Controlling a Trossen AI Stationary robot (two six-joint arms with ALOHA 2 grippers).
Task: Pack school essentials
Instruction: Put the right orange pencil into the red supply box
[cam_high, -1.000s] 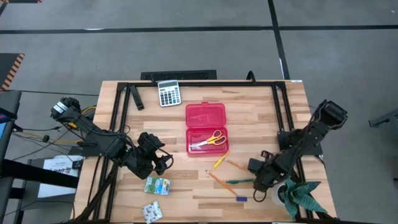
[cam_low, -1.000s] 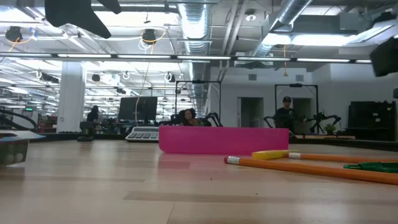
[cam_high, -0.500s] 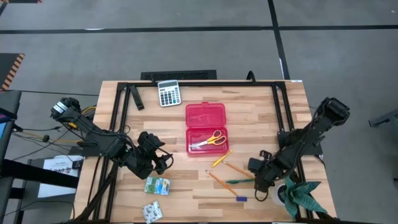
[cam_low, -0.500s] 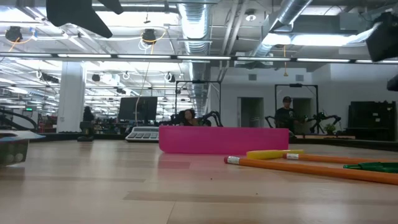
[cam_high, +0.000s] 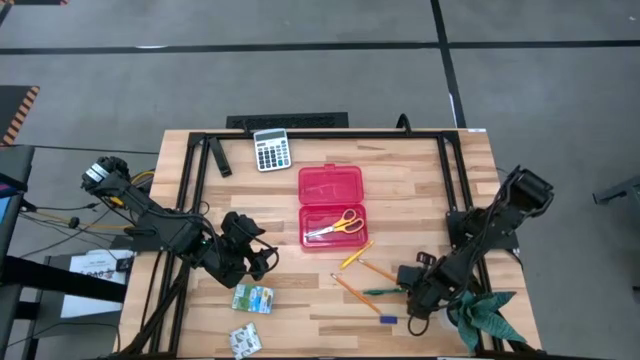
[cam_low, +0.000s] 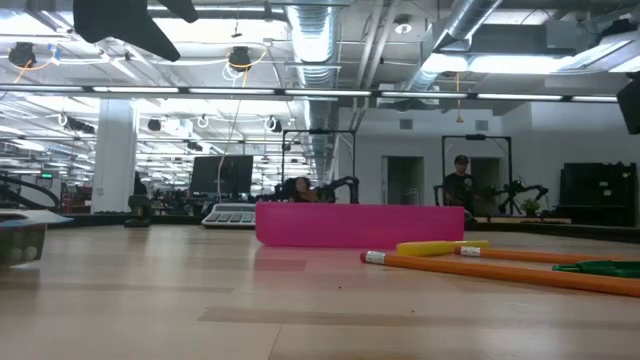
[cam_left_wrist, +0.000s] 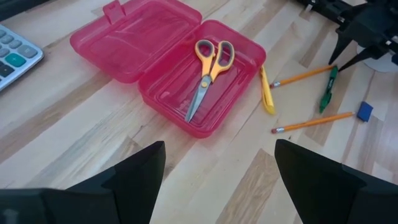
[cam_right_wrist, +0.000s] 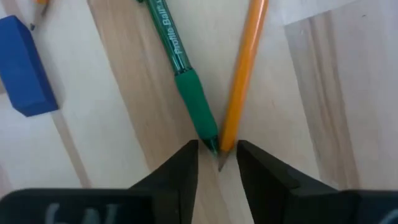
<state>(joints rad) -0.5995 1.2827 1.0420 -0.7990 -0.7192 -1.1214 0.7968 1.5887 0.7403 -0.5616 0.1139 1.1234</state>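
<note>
We see the wooden table (cam_high: 400, 175) from above, with both dark arms low over its near half. The red hinged case (cam_high: 332, 206) lies open at centre, lid toward 12 o'clock; the yellow-handled scissors (cam_high: 336, 224) lie inside its lower tray, blades closed. The grey calculator (cam_high: 271, 150) sits at about 11 o'clock from the case, well apart from it.

The left gripper (cam_left_wrist: 214, 186) hangs at 8 o'clock from the case, fingers spread wide — released, gripping nothing. Two green-and-white packets lie near the front edge: one (cam_high: 252, 297) at 6 o'clock from that gripper, the other (cam_high: 244, 341) further toward 6.

The right gripper (cam_right_wrist: 217, 163) is down at the table at 4 o'clock from the case. Its fingers stand slightly apart, with the tips of the green pen (cam_right_wrist: 180, 74) and an orange pencil (cam_right_wrist: 241, 74) meeting just at the gap; we cannot tell whether either is clamped.

A short yellow marker (cam_high: 355, 256) lies just off the case's lower right corner. A second orange pencil (cam_high: 352, 291) lies at 6 o'clock from it. The small blue eraser (cam_high: 388, 319) rests near that pencil's lower end — in the wrist view (cam_right_wrist: 23, 68) it lies beside the pen, not touching.
</note>
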